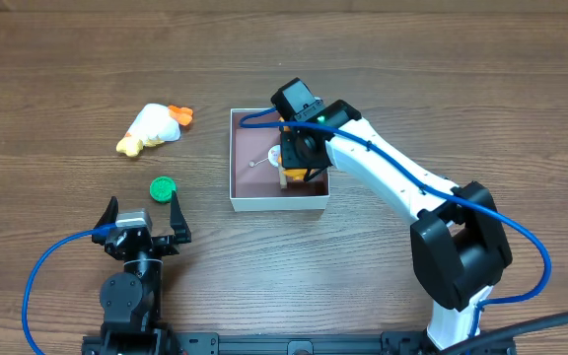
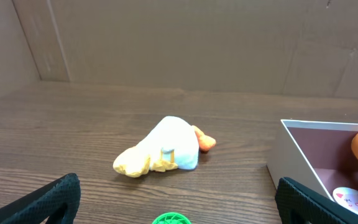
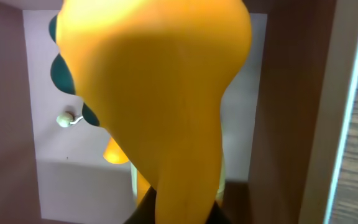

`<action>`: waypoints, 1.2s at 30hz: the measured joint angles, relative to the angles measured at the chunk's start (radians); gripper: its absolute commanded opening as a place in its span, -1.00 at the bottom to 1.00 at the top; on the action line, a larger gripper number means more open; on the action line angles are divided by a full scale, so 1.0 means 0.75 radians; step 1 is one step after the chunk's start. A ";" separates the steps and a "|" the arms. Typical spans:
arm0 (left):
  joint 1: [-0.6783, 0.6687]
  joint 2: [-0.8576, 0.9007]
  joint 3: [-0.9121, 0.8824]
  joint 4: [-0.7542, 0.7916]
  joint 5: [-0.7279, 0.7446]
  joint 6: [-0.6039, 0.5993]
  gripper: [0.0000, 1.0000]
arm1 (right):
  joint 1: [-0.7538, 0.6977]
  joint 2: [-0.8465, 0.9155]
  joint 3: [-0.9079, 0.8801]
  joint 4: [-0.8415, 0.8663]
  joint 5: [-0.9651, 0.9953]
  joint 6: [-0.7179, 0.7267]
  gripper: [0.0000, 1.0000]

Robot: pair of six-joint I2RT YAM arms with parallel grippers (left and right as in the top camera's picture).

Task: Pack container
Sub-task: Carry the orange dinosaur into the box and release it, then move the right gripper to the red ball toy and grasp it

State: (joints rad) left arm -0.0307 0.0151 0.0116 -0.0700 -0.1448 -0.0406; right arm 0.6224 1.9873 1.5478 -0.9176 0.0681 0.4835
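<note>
R end effector point(image 1: 294, 168) releases smooth orange toy point(image 3: 160, 93) in square container point(image 1: 279, 204).

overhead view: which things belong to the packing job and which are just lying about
Job: white-walled square container with pink floor; smooth orange toy inside it, at the right gripper.
Lying about, perhaps next: white plush duck; round green cap.

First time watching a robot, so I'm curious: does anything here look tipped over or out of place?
The white plush toy lies flopped on its side, outside the container. Nothing looks spilled or broken.
</note>
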 measured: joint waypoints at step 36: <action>0.000 0.000 0.000 0.000 -0.001 0.000 1.00 | -0.047 -0.288 0.192 -0.376 0.234 0.072 0.19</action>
State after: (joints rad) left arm -0.0307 0.0151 0.0116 -0.0700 -0.1452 -0.0406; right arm 0.5873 1.7710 1.6920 -1.1999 0.2440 0.5377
